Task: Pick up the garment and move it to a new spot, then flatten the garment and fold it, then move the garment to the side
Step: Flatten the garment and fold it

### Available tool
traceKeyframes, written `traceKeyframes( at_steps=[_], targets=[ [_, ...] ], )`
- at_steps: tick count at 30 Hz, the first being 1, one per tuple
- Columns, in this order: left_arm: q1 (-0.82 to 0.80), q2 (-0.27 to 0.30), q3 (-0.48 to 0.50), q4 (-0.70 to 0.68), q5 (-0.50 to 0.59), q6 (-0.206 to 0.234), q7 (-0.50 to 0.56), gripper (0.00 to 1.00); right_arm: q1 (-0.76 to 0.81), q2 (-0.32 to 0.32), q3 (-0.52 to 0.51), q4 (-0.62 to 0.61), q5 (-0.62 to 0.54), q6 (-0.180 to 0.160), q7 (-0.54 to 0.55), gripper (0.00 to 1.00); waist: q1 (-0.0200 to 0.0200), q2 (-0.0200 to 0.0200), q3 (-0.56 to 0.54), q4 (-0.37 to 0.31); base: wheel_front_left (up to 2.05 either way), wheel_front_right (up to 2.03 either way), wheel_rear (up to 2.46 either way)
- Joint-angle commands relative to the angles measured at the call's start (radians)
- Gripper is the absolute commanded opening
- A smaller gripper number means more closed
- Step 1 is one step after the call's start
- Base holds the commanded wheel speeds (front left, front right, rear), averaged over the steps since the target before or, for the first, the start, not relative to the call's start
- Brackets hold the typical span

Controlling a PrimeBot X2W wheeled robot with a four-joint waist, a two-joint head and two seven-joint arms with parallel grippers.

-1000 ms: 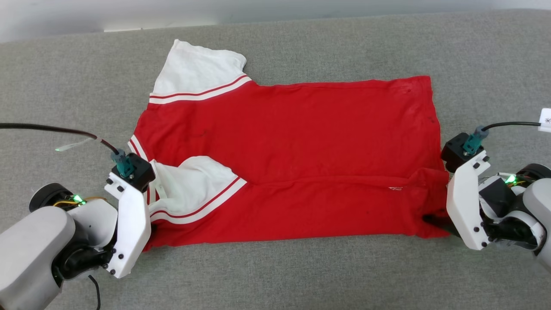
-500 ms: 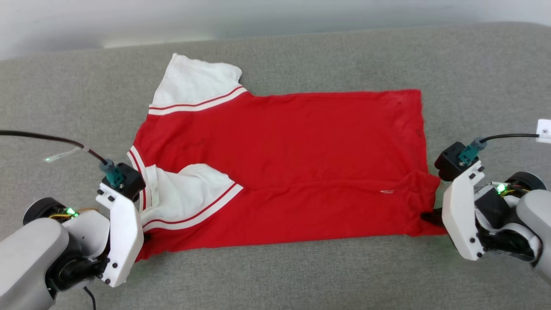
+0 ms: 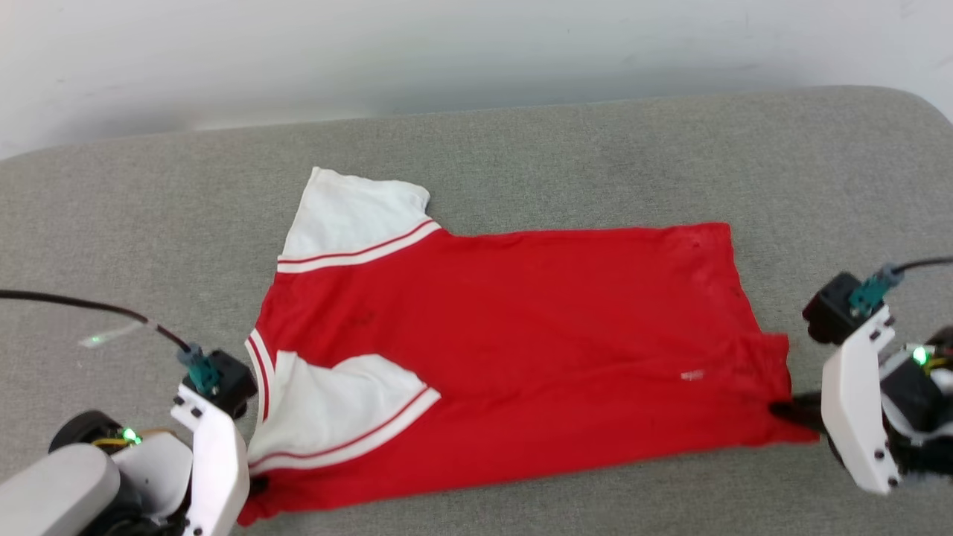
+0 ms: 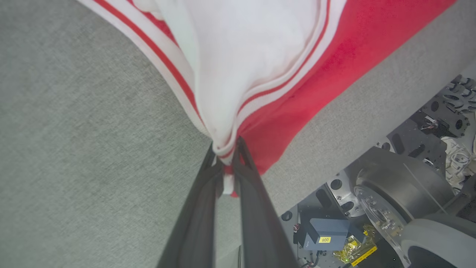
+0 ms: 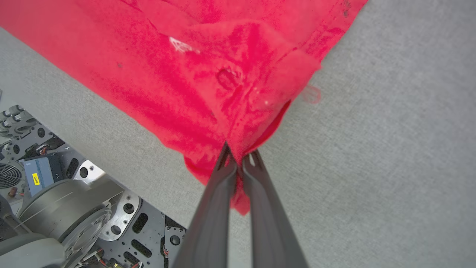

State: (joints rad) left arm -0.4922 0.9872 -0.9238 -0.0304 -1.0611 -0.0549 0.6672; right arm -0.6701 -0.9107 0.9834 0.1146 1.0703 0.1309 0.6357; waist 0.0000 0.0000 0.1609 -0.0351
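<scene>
The garment (image 3: 521, 335) lies spread on the grey surface with its red face up. One white sleeve (image 3: 357, 216) points to the far left and the other (image 3: 335, 409) is folded onto the body. My left gripper (image 3: 257, 485) is shut on the near left corner. In the left wrist view (image 4: 227, 149) it pinches the white sleeve and striped trim (image 4: 178, 78). My right gripper (image 3: 789, 412) is shut on the near right hem corner, where red cloth (image 5: 186, 74) bunches at the fingertips (image 5: 240, 156). A small white print is visible near the garment's right end.
The grey padded surface (image 3: 521, 149) runs back to a white wall (image 3: 447, 45), with a rounded corner at the far right. A black cable (image 3: 74, 305) trails to my left wrist. Past the near edge the robot's base (image 4: 390, 186) (image 5: 55, 208) sits close below.
The head camera has moved, so the whole picture sits lower and more wall shows. The crease across the garment's near part still shows. My right gripper has shifted slightly outward.
</scene>
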Motion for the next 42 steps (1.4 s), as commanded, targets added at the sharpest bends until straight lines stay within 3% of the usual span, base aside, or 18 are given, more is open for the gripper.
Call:
traceKeyframes(
  at_steps=[1, 6, 10, 11, 12, 13, 18, 24, 25, 34, 42],
  targets=[
    [0.026, 0.003, -0.006, -0.009, -0.009, 0.009, -0.003, 0.0, 0.036, -0.012, 0.003, -0.008, 0.008, 0.0, 0.006, 0.0, 0.0, 0.0, 0.0, 0.002, 0.0, 0.0, 0.0],
    [0.063, 0.018, -0.023, -0.01, -0.003, 0.021, -0.01, 0.0, 0.104, -0.02, 0.006, 0.004, 0.009, -0.001, 0.005, 0.0, 0.0, 0.0, 0.015, 0.003, 0.0, 0.0, 0.0],
    [0.082, 0.003, -0.033, 0.023, 0.002, 0.022, -0.027, 0.0, 0.15, 0.028, 0.009, 0.059, 0.003, -0.001, -0.005, 0.0, 0.0, 0.0, 0.03, 0.0, 0.0, 0.0, 0.0],
    [0.079, 0.0, -0.036, 0.029, 0.014, 0.022, -0.03, 0.15, 0.155, 0.039, 0.004, 0.073, 0.004, -0.001, -0.013, 0.13, 0.0, 0.0, 0.031, 0.0, 0.0, 0.0, 0.0],
    [0.068, -0.002, -0.035, 0.032, 0.029, 0.021, -0.042, 1.0, 0.154, 0.049, -0.004, 0.083, -0.006, -0.001, -0.025, 0.94, 0.0, 0.0, 0.032, 0.001, 0.0, 0.0, 0.0],
    [0.062, -0.005, -0.031, 0.037, 0.029, 0.02, -0.049, 1.0, 0.155, 0.058, -0.011, 0.091, -0.011, -0.001, -0.039, 1.0, 0.0, 0.0, 0.031, 0.002, 0.0, 0.0, 0.0],
    [0.03, 0.011, 0.016, 0.029, 0.01, 0.014, -0.087, 1.0, 0.132, 0.069, -0.055, 0.076, -0.058, 0.0, -0.14, 1.0, 0.0, 0.0, 0.012, -0.002, 0.0, 0.0, 0.0],
    [-0.044, 0.04, 0.083, 0.051, 0.077, 0.035, -0.18, 1.0, 0.101, 0.102, -0.176, 0.047, -0.2, -0.001, -0.395, 1.0, 0.0, 0.0, 0.001, -0.026, 0.0, 0.0, 0.0],
    [-0.044, 0.04, 0.083, 0.051, 0.077, 0.035, -0.18, 1.0, 0.101, 0.102, -0.176, 0.047, -0.2, -0.001, -0.395, 1.0, 0.0, 0.0, 0.001, -0.026, 0.0, 0.0, 0.0],
    [-0.18, 0.008, 0.163, 0.153, 0.133, 0.053, -0.277, 1.0, 0.163, 0.282, -0.49, 0.039, -0.447, -0.001, -0.737, 1.0, 0.0, 0.0, 0.066, -0.078, 0.0, 0.0, 0.0],
    [-0.359, -0.045, 0.206, 0.243, 0.144, 0.038, -0.236, 1.0, 0.301, 0.447, -0.769, -0.068, -0.662, -0.001, -0.875, 1.0, 0.0, 0.0, 0.174, -0.109, 0.0, 0.0, 0.0]
  ],
)
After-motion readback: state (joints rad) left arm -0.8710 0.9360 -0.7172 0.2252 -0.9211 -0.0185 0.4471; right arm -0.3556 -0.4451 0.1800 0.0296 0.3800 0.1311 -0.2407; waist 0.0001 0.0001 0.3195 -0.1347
